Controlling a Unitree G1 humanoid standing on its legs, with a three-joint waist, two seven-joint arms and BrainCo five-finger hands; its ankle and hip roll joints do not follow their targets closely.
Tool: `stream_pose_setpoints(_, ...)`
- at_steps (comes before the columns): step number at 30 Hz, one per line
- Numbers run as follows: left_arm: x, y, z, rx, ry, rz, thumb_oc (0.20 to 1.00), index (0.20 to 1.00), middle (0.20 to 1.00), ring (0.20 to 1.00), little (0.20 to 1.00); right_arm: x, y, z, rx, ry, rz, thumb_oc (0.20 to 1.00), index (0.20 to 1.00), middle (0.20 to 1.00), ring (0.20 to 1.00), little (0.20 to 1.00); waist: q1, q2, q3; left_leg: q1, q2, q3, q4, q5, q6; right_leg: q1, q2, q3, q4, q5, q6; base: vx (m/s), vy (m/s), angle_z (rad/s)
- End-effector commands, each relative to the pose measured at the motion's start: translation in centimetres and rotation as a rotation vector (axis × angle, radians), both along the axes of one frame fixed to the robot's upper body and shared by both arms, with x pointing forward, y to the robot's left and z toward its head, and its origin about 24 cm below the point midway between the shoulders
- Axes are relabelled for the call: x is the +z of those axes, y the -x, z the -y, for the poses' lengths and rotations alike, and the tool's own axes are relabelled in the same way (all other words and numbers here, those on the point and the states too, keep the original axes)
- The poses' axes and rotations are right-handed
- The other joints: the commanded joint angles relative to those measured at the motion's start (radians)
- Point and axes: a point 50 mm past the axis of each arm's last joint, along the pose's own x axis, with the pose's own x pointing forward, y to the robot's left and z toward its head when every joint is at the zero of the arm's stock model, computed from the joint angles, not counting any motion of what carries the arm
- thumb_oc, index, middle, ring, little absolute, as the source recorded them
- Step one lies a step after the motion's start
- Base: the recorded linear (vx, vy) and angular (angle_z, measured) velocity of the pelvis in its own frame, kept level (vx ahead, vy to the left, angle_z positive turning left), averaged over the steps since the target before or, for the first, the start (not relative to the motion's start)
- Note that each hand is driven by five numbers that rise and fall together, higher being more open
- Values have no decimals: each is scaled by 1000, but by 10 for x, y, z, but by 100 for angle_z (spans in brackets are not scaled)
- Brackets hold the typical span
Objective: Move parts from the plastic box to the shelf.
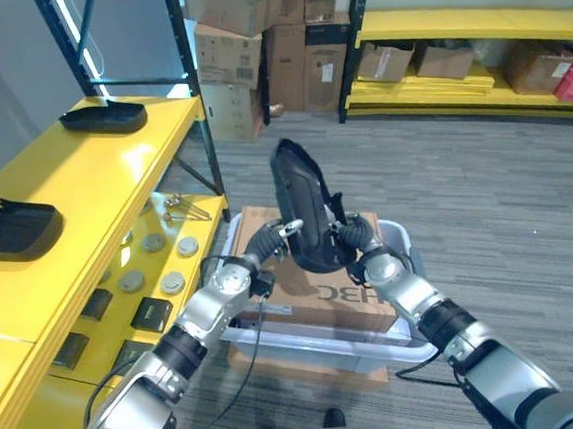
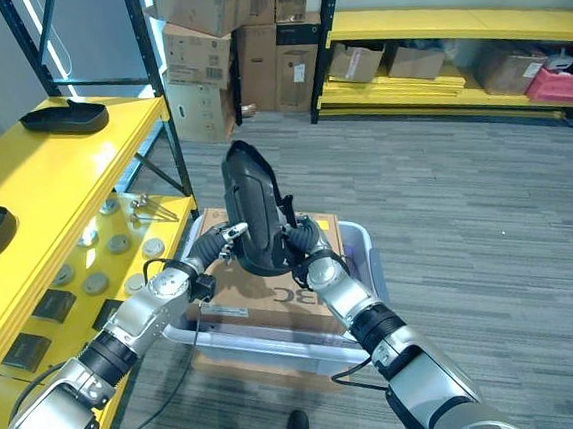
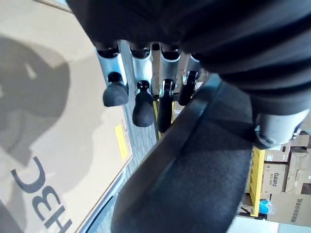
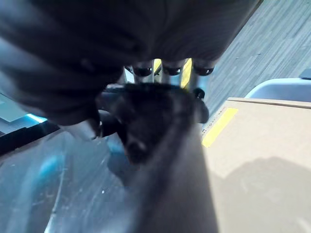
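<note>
Black plastic part [image 1: 304, 208], long and curved like a shell, stands nearly upright in the middle of the frame, held up above the plastic box [image 1: 403, 345] between the two hands. Left hand [image 1: 267, 240] is at the lower left side of the part, and in the left wrist view its fingers [image 3: 140, 104] are curled just beside the edge of the part, with the thumb on the other side, so it pinches the part. Right hand [image 1: 354, 237] is at the lower right side of the part; in the right wrist view its fingers [image 4: 167, 68] go round the dark end of the part, so it also grips it.

Under the hands, in the lower middle of the frame, the pale plastic box stands on the grey floor [image 1: 495, 186], and a flat brown cardboard sheet [image 1: 309, 303] with dark letters lies on top of it.

On the left side of the frame runs the yellow shelf [image 1: 83, 182]. On its top board lie two more black parts, one at the upper left [image 1: 103, 117] and one at the left edge [image 1: 7, 227]. On the lower board there are round grey discs [image 1: 155, 261] and small dark flat pieces [image 1: 153, 313].

At the top of the frame brown cardboard boxes [image 1: 252, 47] are stacked, and another yellow shelf [image 1: 474, 58] stands at the upper right
</note>
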Motion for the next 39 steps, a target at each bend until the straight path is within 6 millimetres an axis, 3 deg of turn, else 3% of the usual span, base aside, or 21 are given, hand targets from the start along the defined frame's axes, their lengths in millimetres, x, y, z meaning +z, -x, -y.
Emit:
stream_pose_setpoints(1, 46, -14, 55, -149, -49, 259, 200, 200, 200, 200, 200, 62, -26, -60, 165, -137, 220, 200, 200, 200, 200, 200, 17, -6, -46, -26, 49, -15, -30, -36, -54, 67, -99, -17, 30, -134, 137, 0, 0, 0)
stream_pose_setpoints(5, 62, -19, 47, -136, -162, 415, 200, 200, 200, 200, 200, 64, -26, -60, 141, -182, 220, 200, 200, 200, 200, 200, 20, -4, -45, -28, 49, -21, -30, -36, -55, 65, -99, -16, 32, -135, 137, 0, 0, 0)
stream_pose_setpoints(6, 66, -20, 46, -131, -186, 454, 200, 200, 200, 200, 200, 65, -26, -60, 135, -199, 220, 263, 263, 263, 263, 263, 20, -3, -45, -28, 49, -22, -30, -35, -55, 65, -99, -16, 32, -136, 137, 0, 0, 0)
stream_pose_setpoints(7, 74, -21, 41, -118, -232, 532, 200, 200, 200, 200, 200, 66, -25, -59, 115, -236, 220, 529, 529, 529, 529, 529, 22, -1, -44, -28, 48, -25, -31, -35, -56, 67, -98, -15, 29, -135, 137, 0, 0, 0)
stream_pose_setpoints(8, 78, -22, 38, -115, -253, 567, 200, 200, 200, 200, 200, 67, -25, -58, 103, -257, 218, 1000, 1000, 1000, 1000, 1000, 22, 0, -44, -28, 48, -26, -31, -35, -56, 67, -98, -15, 29, -135, 137, 0, 0, 0)
stream_pose_setpoints(16, 99, -20, 28, -86, -257, 661, 200, 200, 200, 200, 200, 63, -20, -57, 36, -481, 140, 1000, 1000, 1000, 1000, 1000, 19, 8, -39, -25, 49, -27, -31, -37, -56, 70, -98, -13, 24, -134, 134, 0, 0, 0)
stream_pose_setpoints(33, 94, -16, 40, -37, -134, 596, 200, 200, 200, 200, 200, 60, -19, -52, 7, -554, 150, 1000, 1000, 1000, 1000, 1000, -12, 6, -43, -28, 52, 1, -31, -38, -55, 60, -93, 7, 19, -132, 132, 1, 1, -2)
stream_pose_setpoints(39, 91, -17, 41, -29, -114, 576, 200, 200, 200, 200, 200, 61, -21, -53, -17, -679, 128, 1000, 1000, 1000, 1000, 1000, -13, 5, -43, -28, 52, 1, -31, -38, -56, 59, -92, 9, 18, -130, 132, 0, 0, 0)
